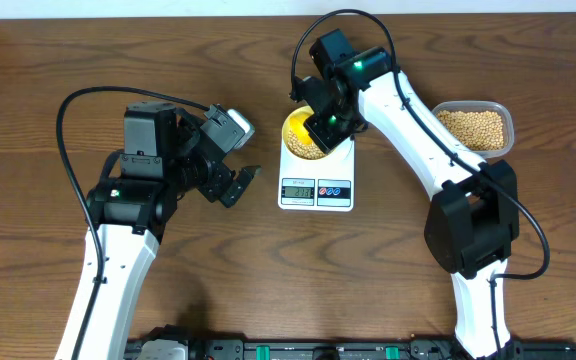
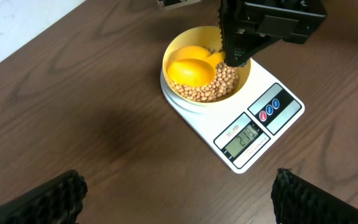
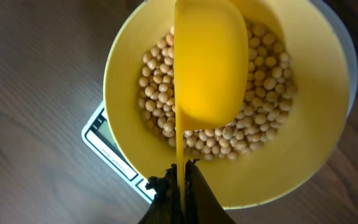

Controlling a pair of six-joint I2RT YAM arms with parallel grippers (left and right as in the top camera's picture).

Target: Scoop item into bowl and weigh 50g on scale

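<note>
The pale-yellow bowl stands on the white scale and holds a layer of tan beans. My right gripper is shut on the handle of a bright yellow scoop, whose cup is tipped over the beans inside the bowl. The left wrist view shows the bowl, the scoop and the scale, its display lit. My left gripper is open and empty over bare table, left of the scale.
A clear plastic tub full of beans stands at the right of the scale, behind the right arm. The table is dark wood. A black rail runs along the table's front edge.
</note>
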